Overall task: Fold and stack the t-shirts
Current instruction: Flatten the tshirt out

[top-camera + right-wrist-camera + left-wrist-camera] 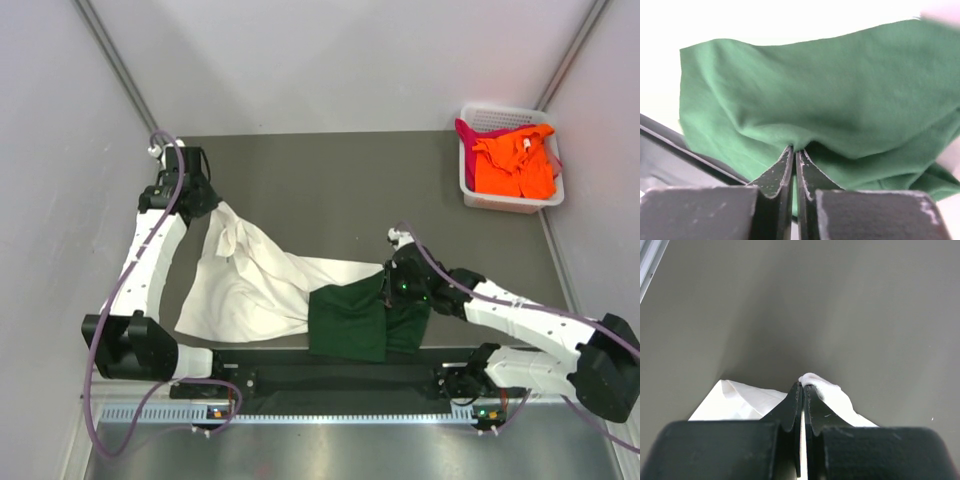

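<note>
The white t-shirt with dark green parts (pixel 250 285) lies stretched across the near left of the dark table (pixel 330 180). Its green part (pixel 350 320) hangs bunched near the front edge. My left gripper (pixel 205 205) is shut on the white cloth's far corner, seen in the left wrist view (pixel 804 387) with white cloth (pixel 830 392) between the fingertips. My right gripper (pixel 392 285) is shut on the green cloth, seen in the right wrist view (pixel 795 149) with green fabric (pixel 830 95) pinched. An orange t-shirt (pixel 515 165) and a magenta t-shirt (pixel 470 135) lie in the basket.
A white lattice basket (pixel 508 203) stands at the table's far right corner. Grey walls enclose the table on the left, back and right. A black rail (pixel 330 375) runs along the front edge between the arm bases.
</note>
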You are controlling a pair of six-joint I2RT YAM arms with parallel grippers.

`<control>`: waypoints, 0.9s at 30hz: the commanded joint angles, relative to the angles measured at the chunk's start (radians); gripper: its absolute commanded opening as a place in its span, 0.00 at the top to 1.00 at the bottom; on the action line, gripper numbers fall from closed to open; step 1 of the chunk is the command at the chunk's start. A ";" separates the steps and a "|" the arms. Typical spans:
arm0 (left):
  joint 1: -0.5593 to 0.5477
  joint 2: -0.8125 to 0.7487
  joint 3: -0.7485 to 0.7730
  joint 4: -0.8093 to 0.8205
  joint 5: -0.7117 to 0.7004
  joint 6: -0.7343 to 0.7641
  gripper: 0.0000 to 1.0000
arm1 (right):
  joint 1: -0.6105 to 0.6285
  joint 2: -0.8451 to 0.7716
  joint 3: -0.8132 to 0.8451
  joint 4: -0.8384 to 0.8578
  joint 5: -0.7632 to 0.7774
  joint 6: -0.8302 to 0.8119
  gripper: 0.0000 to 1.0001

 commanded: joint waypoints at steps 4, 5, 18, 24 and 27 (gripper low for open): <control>0.009 0.024 0.016 0.027 0.059 0.019 1.00 | -0.111 0.039 0.282 0.010 0.035 -0.089 1.00; 0.017 0.058 0.045 0.022 0.070 0.017 1.00 | -0.134 0.047 0.319 0.001 0.026 -0.101 1.00; 0.079 0.210 0.637 -0.219 0.038 0.048 1.00 | -0.576 0.092 0.913 -0.280 -0.223 -0.230 1.00; 0.079 0.034 0.395 -0.136 0.075 0.035 1.00 | -0.576 -0.082 0.710 -0.286 -0.336 -0.218 1.00; 0.079 -0.069 0.252 -0.099 0.088 0.032 1.00 | -0.576 -0.224 0.611 -0.294 -0.341 -0.217 1.00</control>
